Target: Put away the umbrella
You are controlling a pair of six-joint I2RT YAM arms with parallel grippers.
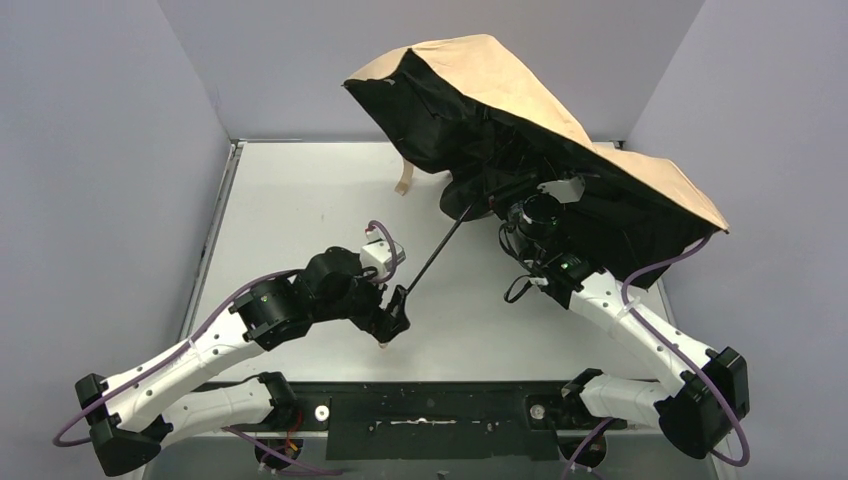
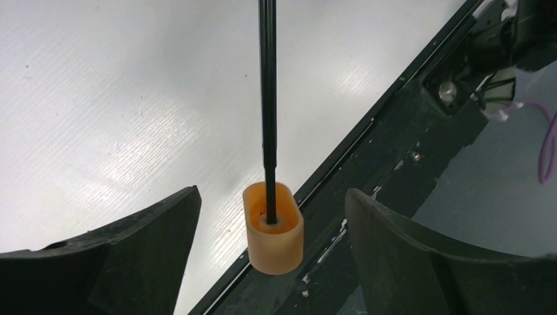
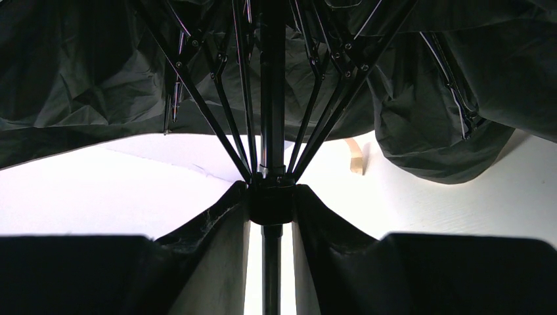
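Observation:
The umbrella (image 1: pixel 520 90) is open and tilted over the back right of the table, tan outside and black inside. Its thin black shaft (image 1: pixel 440 250) runs down left to the small tan handle (image 2: pixel 272 226). My left gripper (image 1: pixel 393 320) is open, with the handle between its fingers (image 2: pixel 131 256) and touching neither. My right gripper (image 3: pixel 270 197) is under the canopy, shut on the black runner (image 3: pixel 270 207) where the ribs (image 3: pixel 217 98) meet the shaft. In the top view the right gripper (image 1: pixel 515 195) is dark against the black fabric behind it.
A tan strip (image 1: pixel 404 180) hangs from the canopy edge above the white table (image 1: pixel 300 200); it also shows in the right wrist view (image 3: pixel 355 156). A black rail (image 1: pixel 430 405) runs along the near edge. Grey walls close in the left, back and right.

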